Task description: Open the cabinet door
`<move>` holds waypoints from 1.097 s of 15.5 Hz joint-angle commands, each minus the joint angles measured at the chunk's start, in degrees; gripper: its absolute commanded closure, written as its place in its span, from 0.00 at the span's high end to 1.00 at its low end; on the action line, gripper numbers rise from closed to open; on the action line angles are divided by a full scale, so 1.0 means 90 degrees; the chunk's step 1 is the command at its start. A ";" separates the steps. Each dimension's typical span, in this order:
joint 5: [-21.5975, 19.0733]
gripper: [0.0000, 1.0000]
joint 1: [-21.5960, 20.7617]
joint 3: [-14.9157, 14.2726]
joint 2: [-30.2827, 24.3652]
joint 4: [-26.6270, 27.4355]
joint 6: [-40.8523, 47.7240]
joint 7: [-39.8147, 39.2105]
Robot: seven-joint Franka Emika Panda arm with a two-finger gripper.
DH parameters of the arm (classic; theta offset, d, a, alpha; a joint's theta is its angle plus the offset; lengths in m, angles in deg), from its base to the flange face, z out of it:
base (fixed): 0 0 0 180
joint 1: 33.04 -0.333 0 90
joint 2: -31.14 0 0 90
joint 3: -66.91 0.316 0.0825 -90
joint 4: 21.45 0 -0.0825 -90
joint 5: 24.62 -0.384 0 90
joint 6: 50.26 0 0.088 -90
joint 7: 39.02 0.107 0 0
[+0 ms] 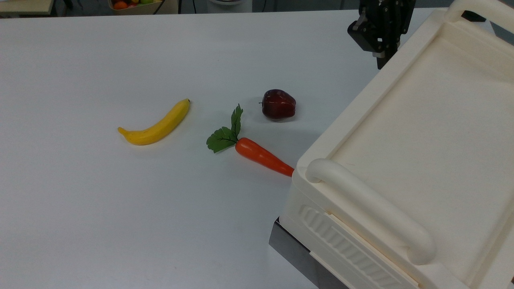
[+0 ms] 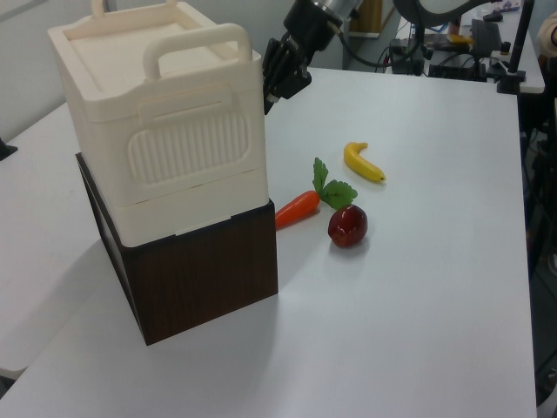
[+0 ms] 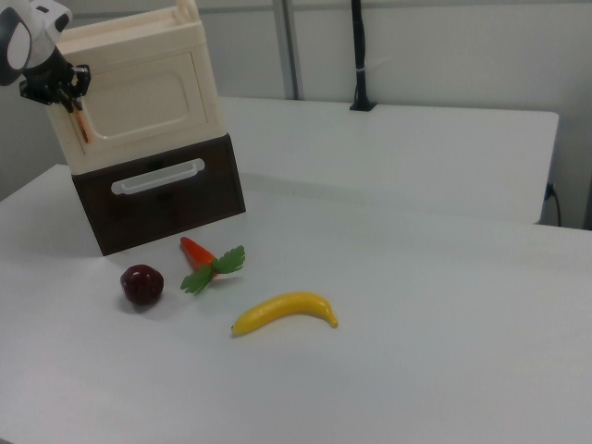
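Observation:
The cream cabinet (image 1: 421, 120) stands on a dark brown base. Its cabinet door (image 3: 148, 100), a flat cream panel with a recessed inset, faces the camera in the right view and lies flush, closed. A small copper bar handle (image 3: 82, 125) sits near the door's left edge in the right view. My black gripper (image 3: 67, 97) is at the top of that handle, its fingers drawn together on it. In the top view the gripper (image 1: 380, 60) hangs at the cabinet's far corner. In the left view the gripper (image 2: 270, 100) presses against the cabinet's hidden front side.
A dark red apple (image 1: 278, 104), a carrot (image 1: 263, 156) with green leaves and a banana (image 1: 156, 124) lie on the white table in front of the door. The carrot's tip points at the base. The brown base (image 3: 157, 208) has a white bar pull (image 3: 157, 177).

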 commanded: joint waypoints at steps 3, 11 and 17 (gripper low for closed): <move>0.0022 0.02 -0.0020 -0.0092 -0.0295 -0.0055 0.1097 -0.0056; -0.0007 0.30 0.0224 -0.0111 -0.0540 0.0121 0.1829 -0.0026; -0.0037 0.74 0.0634 -0.0121 -0.0842 0.0082 0.2719 -0.0026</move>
